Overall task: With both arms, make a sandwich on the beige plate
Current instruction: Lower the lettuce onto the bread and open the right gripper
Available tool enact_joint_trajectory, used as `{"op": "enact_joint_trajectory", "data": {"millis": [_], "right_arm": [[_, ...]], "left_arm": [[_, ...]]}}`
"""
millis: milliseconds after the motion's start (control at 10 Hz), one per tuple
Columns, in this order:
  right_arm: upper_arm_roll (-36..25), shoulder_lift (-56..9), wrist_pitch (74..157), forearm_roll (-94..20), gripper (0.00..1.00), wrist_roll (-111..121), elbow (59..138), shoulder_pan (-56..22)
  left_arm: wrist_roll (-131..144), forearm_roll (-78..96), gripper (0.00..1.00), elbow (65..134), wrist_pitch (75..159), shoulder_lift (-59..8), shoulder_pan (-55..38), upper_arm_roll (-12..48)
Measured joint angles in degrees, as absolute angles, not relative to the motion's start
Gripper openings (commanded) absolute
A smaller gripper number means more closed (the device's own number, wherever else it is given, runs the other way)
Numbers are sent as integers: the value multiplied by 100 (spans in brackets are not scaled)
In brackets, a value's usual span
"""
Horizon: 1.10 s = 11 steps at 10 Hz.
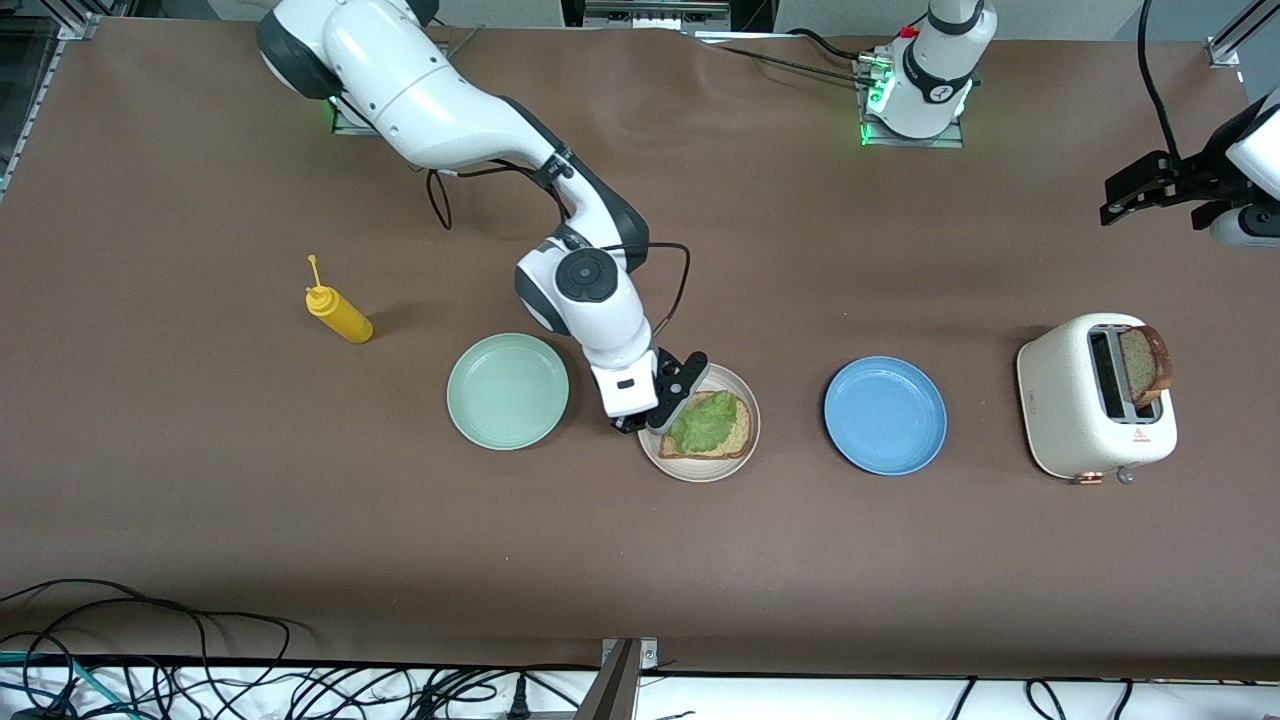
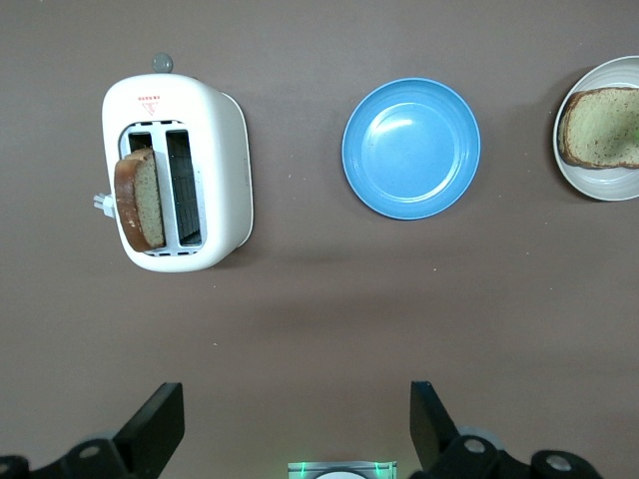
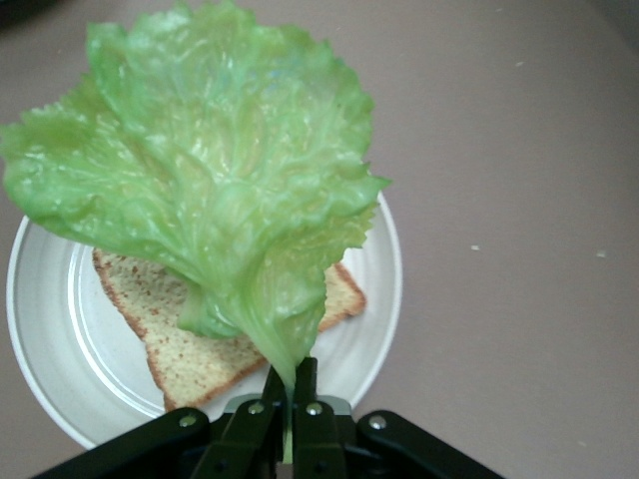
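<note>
The beige plate [image 1: 699,470] lies between the mint green and blue plates, with one toasted bread slice [image 1: 738,440] on it. My right gripper [image 1: 668,402] is low over the plate's rim, shut on the stem of a ruffled green lettuce leaf [image 1: 708,422]. The right wrist view shows the leaf [image 3: 210,170] spread over the slice [image 3: 190,344] and plate [image 3: 45,299], pinched in the right gripper [image 3: 293,371]. A second slice [image 1: 1146,362] stands in the white toaster [image 1: 1085,420]. My left gripper [image 1: 1125,197] waits open, high over the table at its own end, with nothing between its fingers [image 2: 160,424].
A mint green plate [image 1: 508,391] and a yellow squeeze bottle [image 1: 340,314] lie toward the right arm's end. The blue plate [image 1: 886,415] sits between the beige plate and the toaster. Cables run along the table's near edge.
</note>
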<state>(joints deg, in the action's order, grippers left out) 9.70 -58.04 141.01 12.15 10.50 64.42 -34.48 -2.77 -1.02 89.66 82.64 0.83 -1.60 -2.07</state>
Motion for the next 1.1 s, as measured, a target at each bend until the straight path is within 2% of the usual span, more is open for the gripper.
{"op": "enact_joint_trajectory", "data": {"millis": [400,500,800,900,1100], "right_arm": [[939,-5900,14114,1215,0,759,6434,-3599],[932,-5910,14114,1215,28,731,6434,-3599],[928,-5910,14114,1215,77,473,6433,-3625],[928,-5910,14114,1215,85,432,6433,-3656],[927,-5910,14109,1215,88,412,6429,-3682]], "left_arm": [[-277,-102,100,8966,8264,83,-160,-207],[-277,-102,100,8966,8264,83,-160,-207],[-277,-102,100,8966,8264,83,-159,-211],[-277,-102,100,8966,8264,83,-159,-211],[-277,-102,100,8966,8264,83,-158,-211]]}}
